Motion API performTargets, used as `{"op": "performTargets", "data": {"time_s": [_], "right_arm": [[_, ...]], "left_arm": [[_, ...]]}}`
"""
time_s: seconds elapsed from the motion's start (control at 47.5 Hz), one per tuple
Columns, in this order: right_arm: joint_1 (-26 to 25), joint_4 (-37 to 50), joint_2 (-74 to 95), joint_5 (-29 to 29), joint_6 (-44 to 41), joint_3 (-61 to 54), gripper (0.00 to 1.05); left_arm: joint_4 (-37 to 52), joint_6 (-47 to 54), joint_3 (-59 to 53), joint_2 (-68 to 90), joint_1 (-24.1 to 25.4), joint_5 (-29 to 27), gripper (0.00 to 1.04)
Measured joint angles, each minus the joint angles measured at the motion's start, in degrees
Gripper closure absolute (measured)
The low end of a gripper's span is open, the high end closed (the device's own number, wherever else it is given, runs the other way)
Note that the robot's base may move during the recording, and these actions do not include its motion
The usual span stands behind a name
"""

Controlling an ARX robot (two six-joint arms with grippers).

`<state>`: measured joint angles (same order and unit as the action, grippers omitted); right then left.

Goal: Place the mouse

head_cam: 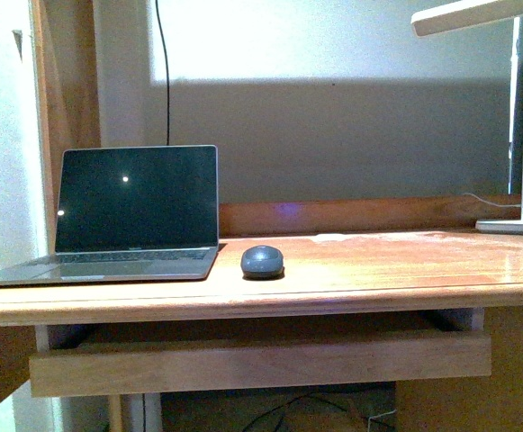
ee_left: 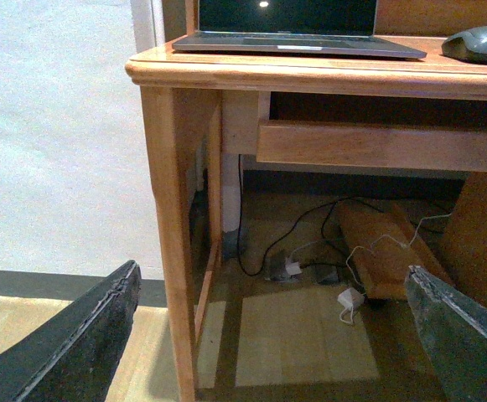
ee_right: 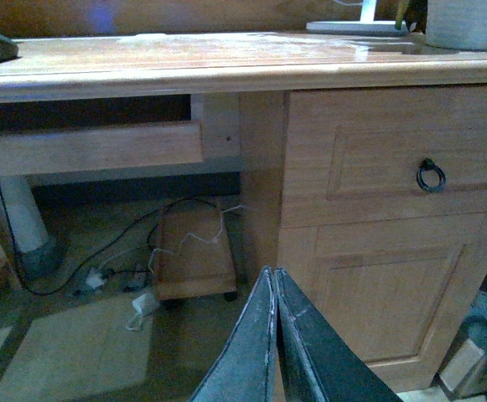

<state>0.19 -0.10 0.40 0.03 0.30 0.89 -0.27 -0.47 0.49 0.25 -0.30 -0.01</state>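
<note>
Sitting beside one laptop [head_cam: 137, 216], one mouse [head_cam: 262, 261]; left jaws wide apart, right jaws closed, both empty.

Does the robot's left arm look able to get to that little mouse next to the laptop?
Probably yes. The mouse sits uncovered on the desk, just right of the laptop. The left gripper is open but below desk height, so it must rise first.

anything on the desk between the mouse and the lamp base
Nothing. In the front view, the desk top is bare wood from the mouse across to the lamp base at the far right. The laptop sits on the mouse's other side.
</note>
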Motion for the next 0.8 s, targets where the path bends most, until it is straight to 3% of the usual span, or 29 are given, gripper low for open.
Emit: {"op": "performTargets", "data": {"time_s": [0.147, 0.694, 0.799], "right_arm": [[0.00, 0.00, 0.00, 0.00, -0.13, 0.00, 1.01], [0.00, 0.00, -0.02, 0.00, -0.11, 0.00, 0.08], [0.00, 0.00, -0.02, -0.02, -0.11, 0.00, 0.07]], "left_arm": [[0.00, 0.00, 0.00, 0.00, 0.00, 0.00, 0.08], [0.00, 0.00, 0.00, 0.00, 0.00, 0.00, 0.08], [0.00, 0.00, 0.00, 0.00, 0.00, 0.00, 0.08]]}}
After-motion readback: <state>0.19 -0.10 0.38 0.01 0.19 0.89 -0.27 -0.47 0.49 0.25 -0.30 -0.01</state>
